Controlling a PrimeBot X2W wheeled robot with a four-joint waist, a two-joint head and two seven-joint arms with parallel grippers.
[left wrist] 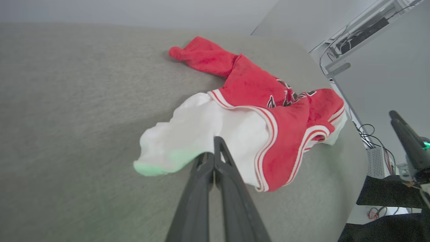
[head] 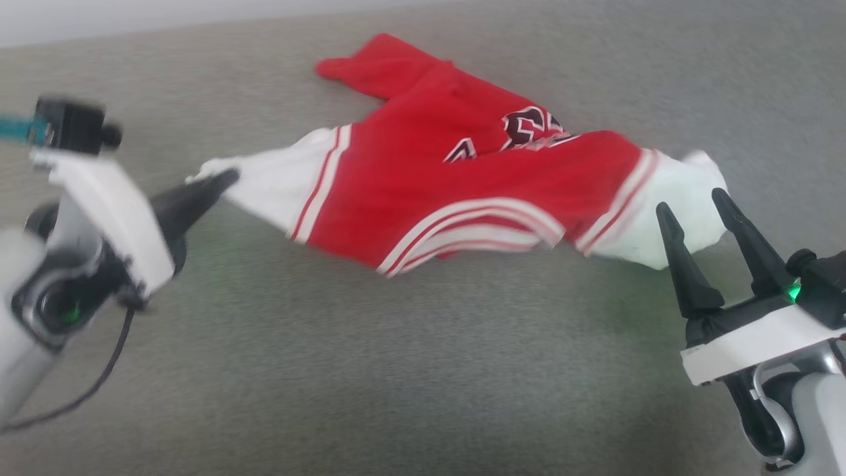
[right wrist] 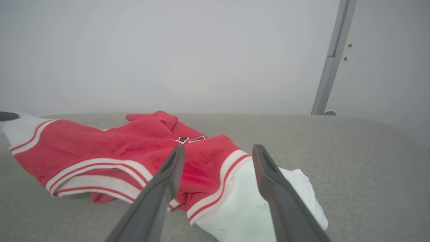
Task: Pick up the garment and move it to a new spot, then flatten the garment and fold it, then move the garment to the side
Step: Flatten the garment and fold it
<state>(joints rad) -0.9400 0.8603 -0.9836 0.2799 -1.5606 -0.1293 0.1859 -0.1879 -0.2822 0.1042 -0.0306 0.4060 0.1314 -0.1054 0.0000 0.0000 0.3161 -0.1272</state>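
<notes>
The garment (head: 423,192), a red jersey with white sleeves and striped trim, lies crumpled and stretched sideways on the grey cloth surface (head: 396,370). My left gripper (head: 221,180) is shut, its tips pinching the edge of the white sleeve (left wrist: 188,134) at the garment's left end. The left wrist view has the two fingers (left wrist: 201,188) pressed together, with my left gripper (left wrist: 216,141) meeting that sleeve. My right gripper (head: 694,208) stands open just over the other white sleeve (right wrist: 242,208), holding nothing. Seen from the right wrist, that gripper (right wrist: 218,151) spans the sleeve seam.
The grey surface stretches wide in front of the garment. Its far edge meets a pale wall (right wrist: 168,50). A metal post (right wrist: 331,57) stands at the back right. Cables and equipment (left wrist: 373,158) lie beyond the surface's right edge.
</notes>
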